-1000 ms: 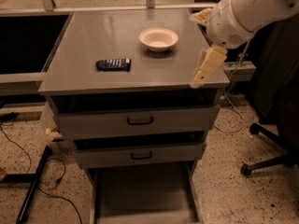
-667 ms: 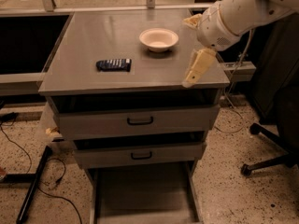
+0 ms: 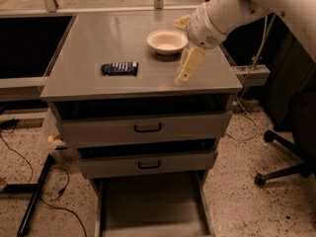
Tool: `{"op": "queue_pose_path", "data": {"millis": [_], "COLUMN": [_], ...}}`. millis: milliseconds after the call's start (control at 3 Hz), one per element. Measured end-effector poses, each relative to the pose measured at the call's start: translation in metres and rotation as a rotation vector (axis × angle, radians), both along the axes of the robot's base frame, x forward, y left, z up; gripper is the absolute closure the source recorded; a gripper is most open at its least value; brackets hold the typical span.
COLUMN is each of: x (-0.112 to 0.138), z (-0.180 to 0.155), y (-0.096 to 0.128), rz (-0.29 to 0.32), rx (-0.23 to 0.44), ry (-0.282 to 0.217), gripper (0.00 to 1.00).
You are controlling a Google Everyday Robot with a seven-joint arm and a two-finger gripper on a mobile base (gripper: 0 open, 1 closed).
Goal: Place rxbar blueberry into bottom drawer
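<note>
The rxbar blueberry (image 3: 119, 68), a flat dark navy bar, lies on the grey cabinet top (image 3: 98, 43), left of centre. The bottom drawer (image 3: 150, 204) is pulled out far below the two upper drawers, a wide shallow grey tray with nothing in it. My gripper (image 3: 183, 73) hangs over the right front part of the cabinet top, just in front of the cream bowl (image 3: 167, 41) and well to the right of the bar. It holds nothing.
Two upper drawers with black handles (image 3: 147, 128) (image 3: 148, 165) are slightly ajar. An office chair base (image 3: 286, 157) stands on the floor at the right. Cables (image 3: 59, 191) and a black leg lie on the floor at the left.
My arm and gripper have moved left across the cabinet top, from its right edge to in front of the bowl. The bar and drawers have not moved.
</note>
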State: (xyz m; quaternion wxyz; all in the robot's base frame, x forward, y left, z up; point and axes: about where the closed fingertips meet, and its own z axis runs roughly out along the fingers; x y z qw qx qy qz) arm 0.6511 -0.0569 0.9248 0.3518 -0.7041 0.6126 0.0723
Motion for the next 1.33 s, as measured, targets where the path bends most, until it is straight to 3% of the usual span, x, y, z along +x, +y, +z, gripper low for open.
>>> {"op": "queue_pose_path", "data": {"millis": [333,1000,1333], "x": [0.015,0.017,0.030], "z": [-0.002,-0.005,-0.015], "y": [0.023,0.030,0.053], "rz": [0.041,0.058,0.109], "rx": [0.020,0.023,0.045], "ry": [0.006,0.005,0.013], "gripper": [0.00,0.00,0.00]}}
